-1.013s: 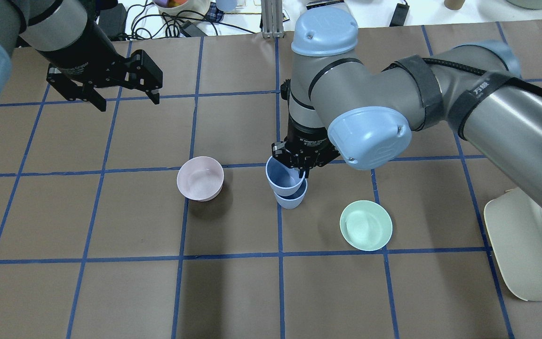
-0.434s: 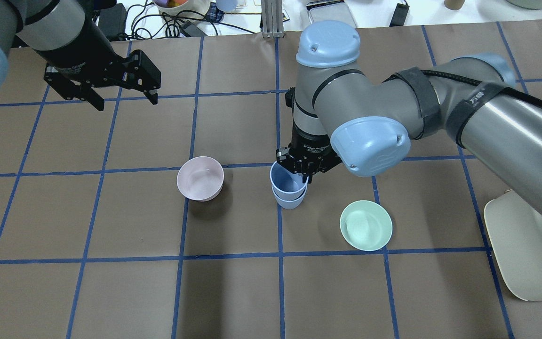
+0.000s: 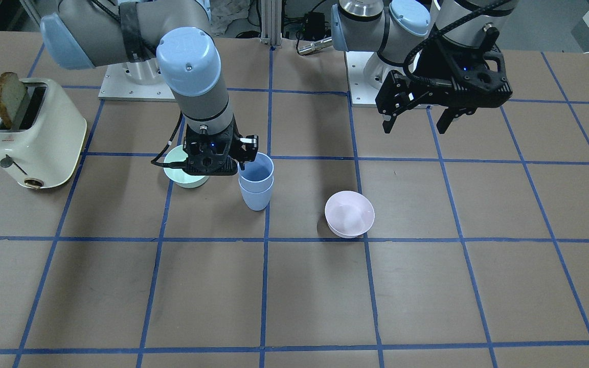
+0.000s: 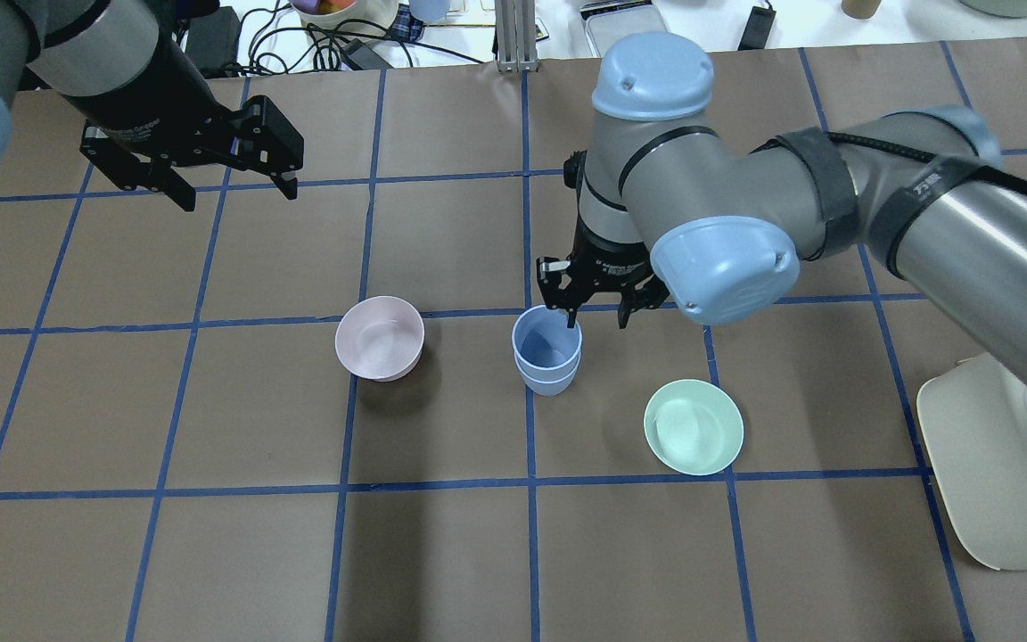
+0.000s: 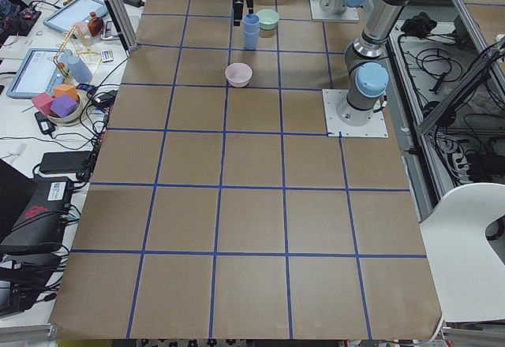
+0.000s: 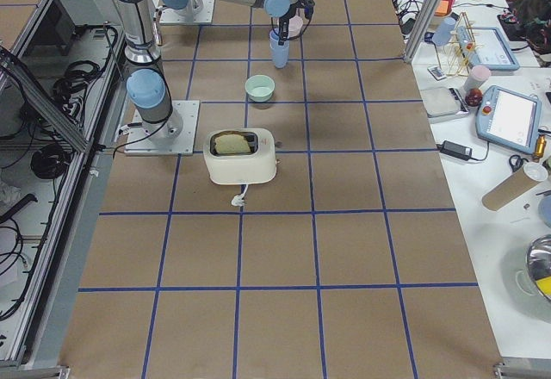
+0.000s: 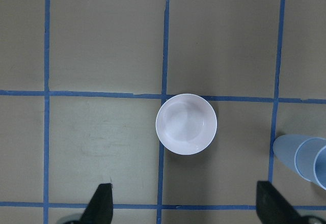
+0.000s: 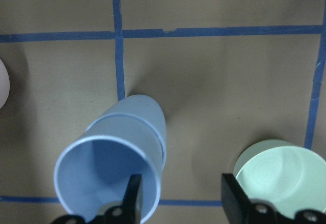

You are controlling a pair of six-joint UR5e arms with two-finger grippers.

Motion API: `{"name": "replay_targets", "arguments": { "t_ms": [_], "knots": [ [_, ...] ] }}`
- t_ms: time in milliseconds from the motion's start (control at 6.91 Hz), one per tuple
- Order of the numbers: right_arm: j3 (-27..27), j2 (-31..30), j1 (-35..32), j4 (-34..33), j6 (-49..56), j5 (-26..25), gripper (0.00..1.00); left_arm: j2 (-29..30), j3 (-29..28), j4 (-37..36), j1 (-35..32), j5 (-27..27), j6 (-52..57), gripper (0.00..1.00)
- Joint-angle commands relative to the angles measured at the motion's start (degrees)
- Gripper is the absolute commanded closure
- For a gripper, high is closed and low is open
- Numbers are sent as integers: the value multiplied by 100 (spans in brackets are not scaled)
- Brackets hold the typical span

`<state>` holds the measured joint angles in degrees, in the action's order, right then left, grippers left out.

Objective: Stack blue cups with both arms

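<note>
Two blue cups are nested upright near the table's middle, the upper cup [image 4: 547, 341] inside the lower cup [image 4: 550, 382]; they also show in the front view [image 3: 256, 180]. My right gripper [image 4: 594, 314] is open just above and beside the stack. In the right wrist view its jaws [image 8: 183, 201] stand apart, with one finger [image 8: 133, 196] over the upper cup's rim [image 8: 109, 168]; I cannot tell if it touches. My left gripper [image 4: 237, 189] is open and empty, high at the far left, above the pink bowl in its wrist view [image 7: 186, 211].
A pale pink bowl [image 4: 380, 337] stands left of the stack and a mint green bowl [image 4: 694, 426] to its right front. A cream toaster [image 4: 995, 473] with a slice of bread sits at the right edge. Cables and clutter lie beyond the far edge.
My right gripper lowered the upper cup into the lower one, opened, let it go and shifted slightly right. The left gripper barely moved.
</note>
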<state>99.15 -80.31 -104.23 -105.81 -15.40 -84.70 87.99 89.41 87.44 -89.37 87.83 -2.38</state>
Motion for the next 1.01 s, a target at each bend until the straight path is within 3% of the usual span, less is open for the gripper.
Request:
{"name": "replay_targets", "arguments": {
  "t_ms": [0,145,289,434,868],
  "knots": [
    [-1023,-37,751,774,291,-37,0,-1,7,10,7,6,0,0],
    [-1342,-177,1016,1442,1093,-420,0,8,7,1,7,-3,0,0],
    [-1337,-456,1410,1484,1727,-555,0,-1,15,19,7,6,0,0],
    [-1398,-642,1840,1484,1873,-504,0,-1,16,19,7,6,0,0],
    [-1249,-723,1845,1449,1918,-494,0,-36,33,19,7,6,0,0]
  ]
}}
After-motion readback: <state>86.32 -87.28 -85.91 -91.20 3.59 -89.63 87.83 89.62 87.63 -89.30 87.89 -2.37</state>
